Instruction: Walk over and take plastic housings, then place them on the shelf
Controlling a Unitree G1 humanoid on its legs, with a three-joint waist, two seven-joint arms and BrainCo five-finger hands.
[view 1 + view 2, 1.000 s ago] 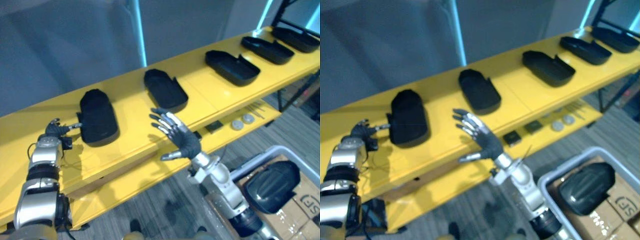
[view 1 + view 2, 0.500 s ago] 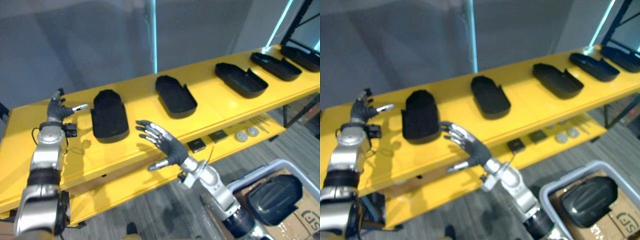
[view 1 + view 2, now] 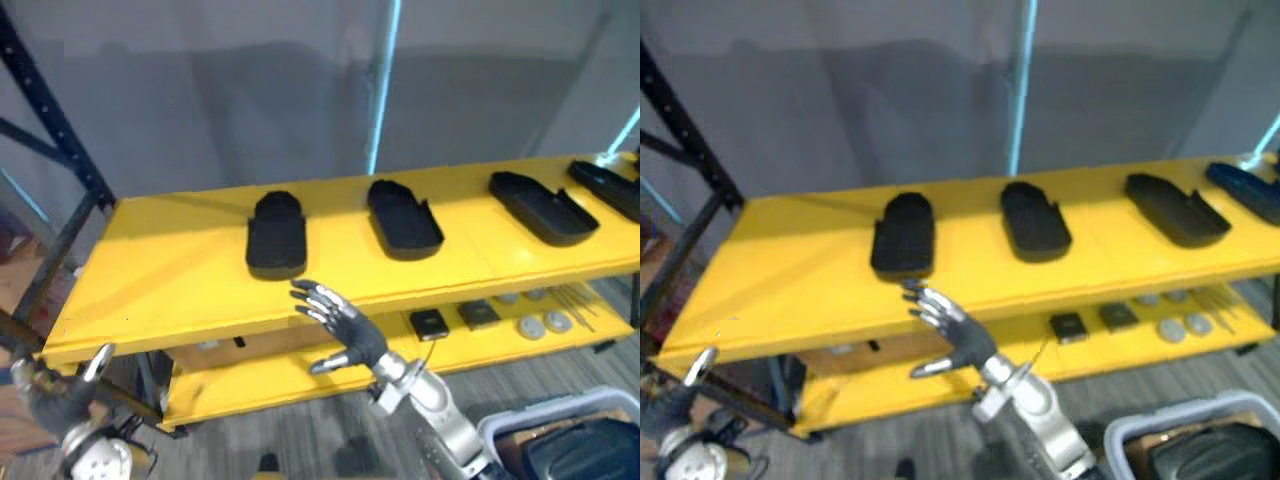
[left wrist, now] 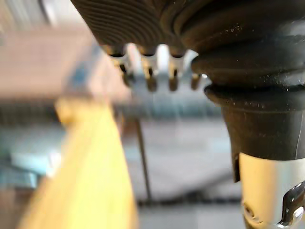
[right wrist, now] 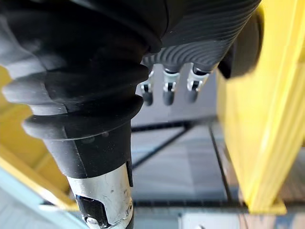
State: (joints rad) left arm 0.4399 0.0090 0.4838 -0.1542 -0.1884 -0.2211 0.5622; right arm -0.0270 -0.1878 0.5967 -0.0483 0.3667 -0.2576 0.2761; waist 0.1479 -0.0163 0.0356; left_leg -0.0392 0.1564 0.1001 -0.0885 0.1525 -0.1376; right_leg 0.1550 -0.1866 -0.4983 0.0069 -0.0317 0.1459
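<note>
My right hand [image 3: 343,328] hangs open and empty, fingers spread, just before the front edge of the yellow shelf [image 3: 160,270], and my left hand [image 3: 58,397] is loose and empty low by the shelf's end, while black plastic housings [image 3: 275,232] lie in a row on top, apart from both hands.

The right hand [image 3: 345,330] has slim silver fingers [image 3: 930,305] with dark tips and a dark palm, joined to a silver-grey forearm [image 3: 435,415] of rounded segments. A black ribbed cover [image 5: 86,71] wraps the base of its thumb, next to a polished silver segment [image 5: 107,191]. The left hand [image 3: 60,395] looks alike.
</note>
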